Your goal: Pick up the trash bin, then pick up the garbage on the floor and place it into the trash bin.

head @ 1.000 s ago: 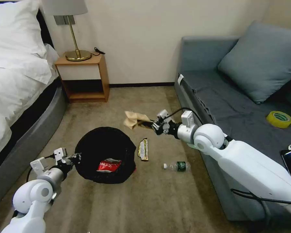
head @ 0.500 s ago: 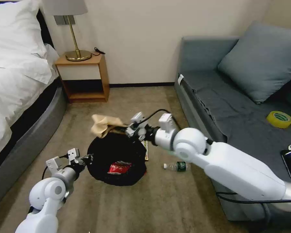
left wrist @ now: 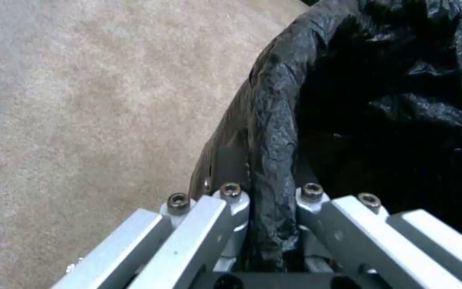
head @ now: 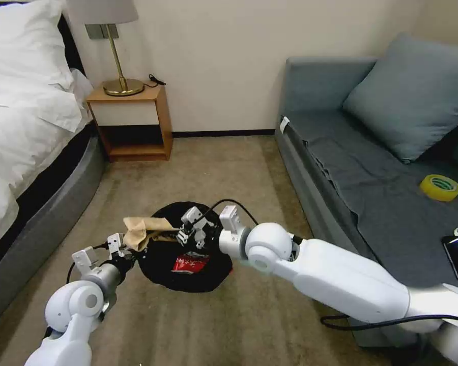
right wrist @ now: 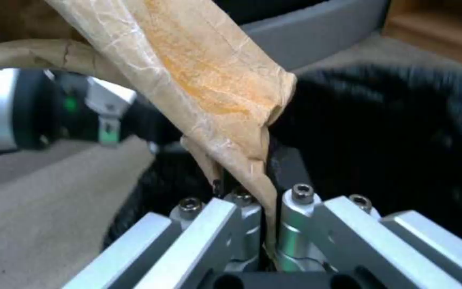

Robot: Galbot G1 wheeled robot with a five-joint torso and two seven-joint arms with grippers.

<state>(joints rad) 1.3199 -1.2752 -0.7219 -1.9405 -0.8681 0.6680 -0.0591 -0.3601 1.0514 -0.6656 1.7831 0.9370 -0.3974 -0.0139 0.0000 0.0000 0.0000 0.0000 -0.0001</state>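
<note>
Brown paper bag pinched in right hand, one red-white wrapper binned

The right arm crosses over the carpet beside the trash bin, hiding whatever lies there, and covers part of the bin's rim. The brown paper bag hides the left gripper tips in the head view. In the right wrist view the bag's upper part runs off the edge, and the dark mass behind it is blurred, probably the bin liner.
</note>
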